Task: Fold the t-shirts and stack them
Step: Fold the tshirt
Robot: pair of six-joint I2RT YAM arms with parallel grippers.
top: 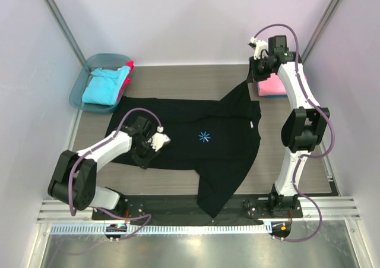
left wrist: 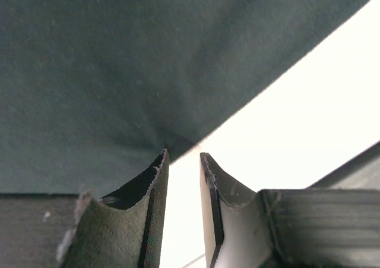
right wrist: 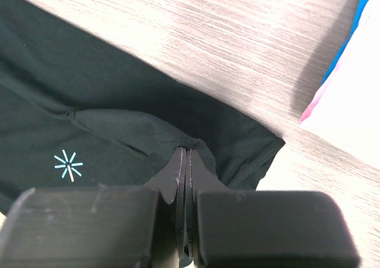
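Note:
A large black t-shirt lies spread across the table, its light-blue asterisk mark facing up. My right gripper is shut on a bunched fold of it at the back right and holds that corner up off the table; the fingers are pressed together on the cloth. My left gripper sits at the shirt's near left edge. Its jaws stand a little apart with nothing between them, and the black hem lies right at the tips.
A folded pink t-shirt rests at the back right beside the right arm. A translucent teal tub at the back left holds a turquoise tee and a red one. White walls close in on three sides.

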